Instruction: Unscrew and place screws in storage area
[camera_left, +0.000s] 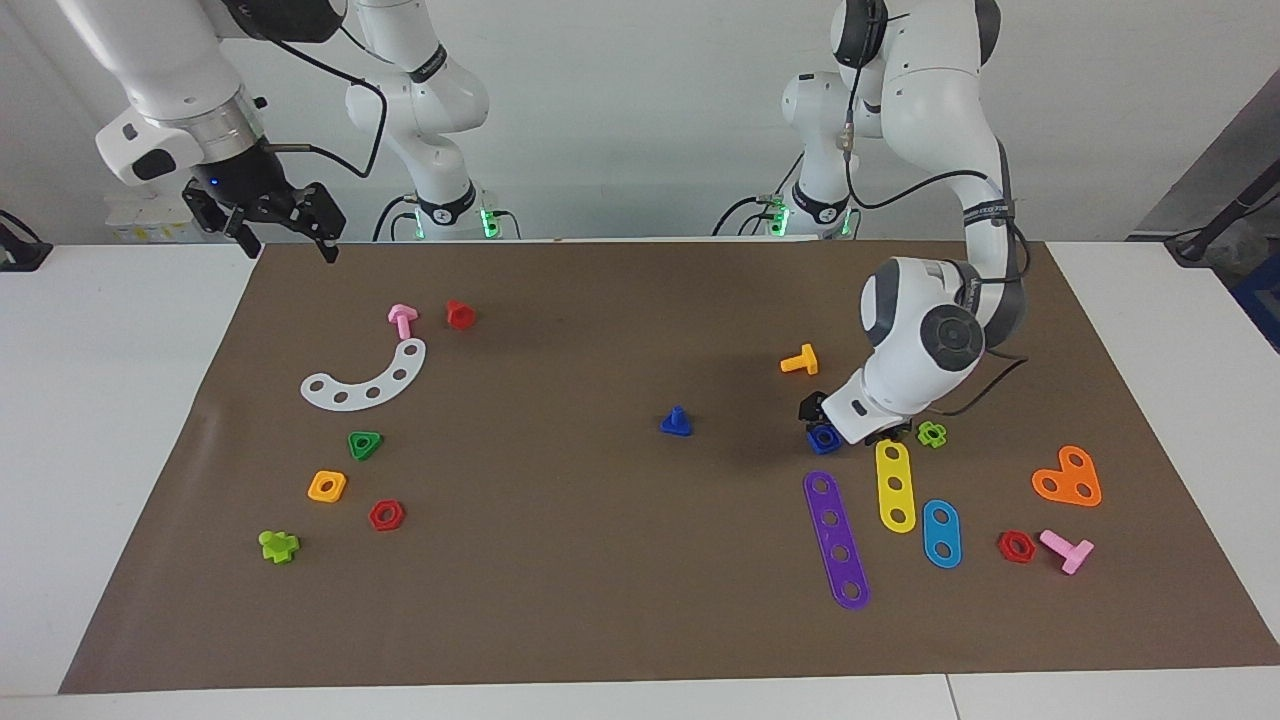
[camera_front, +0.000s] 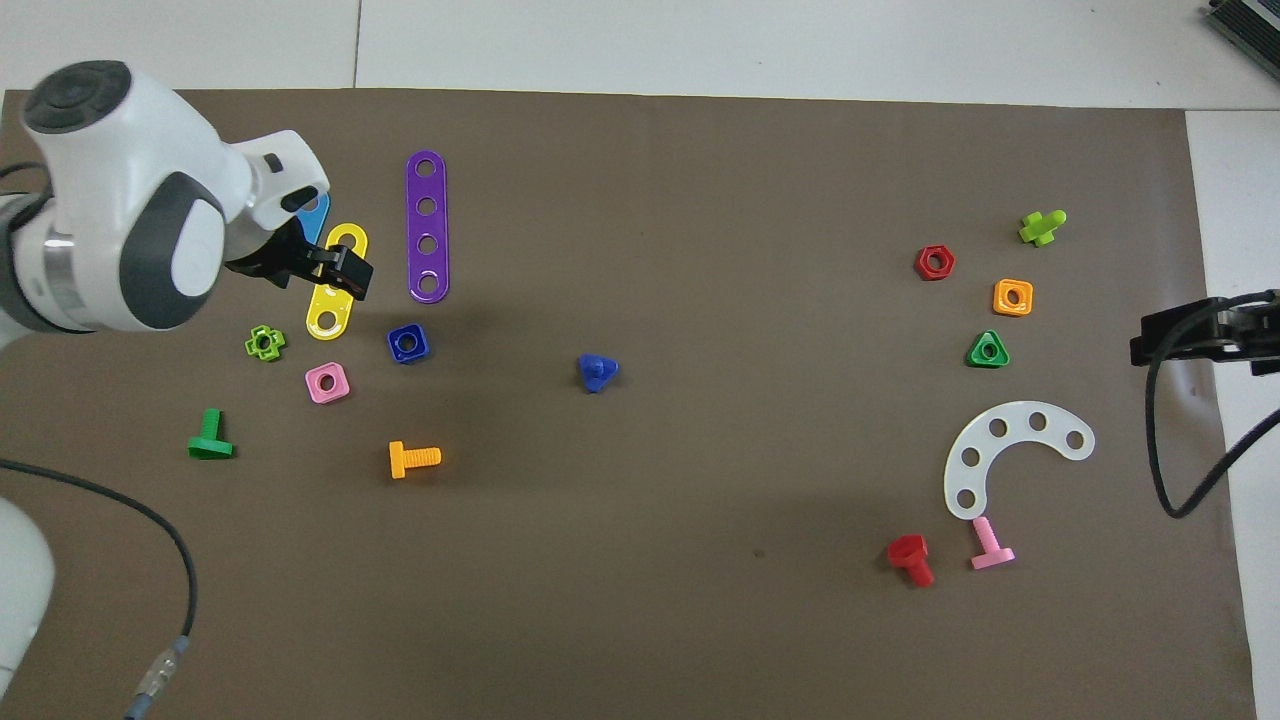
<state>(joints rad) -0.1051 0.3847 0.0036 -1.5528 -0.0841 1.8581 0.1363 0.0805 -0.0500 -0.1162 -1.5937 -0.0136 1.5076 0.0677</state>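
One dark-blue screw (camera_left: 677, 422) with a triangular head stands head-down on the brown mat (camera_left: 600, 600) near its middle; it also shows in the overhead view (camera_front: 597, 372). A blue square nut (camera_left: 823, 438) lies free on the mat toward the left arm's end, also seen in the overhead view (camera_front: 407, 343). My left gripper (camera_left: 848, 420) hangs well above the mat, off to the side of that nut, open and empty; in the overhead view the left gripper (camera_front: 305, 268) covers the yellow strip (camera_front: 335, 295). My right gripper (camera_left: 287, 247) waits open over the mat's edge at the right arm's end.
Around the left gripper lie a purple strip (camera_left: 836, 540), a blue strip (camera_left: 941, 533), a lime nut (camera_left: 932, 433), an orange bolt (camera_left: 800, 360), a pink nut (camera_front: 327, 382) and a green bolt (camera_front: 210, 436). Toward the right arm's end lie a white arc (camera_left: 365, 378) and several nuts and bolts.
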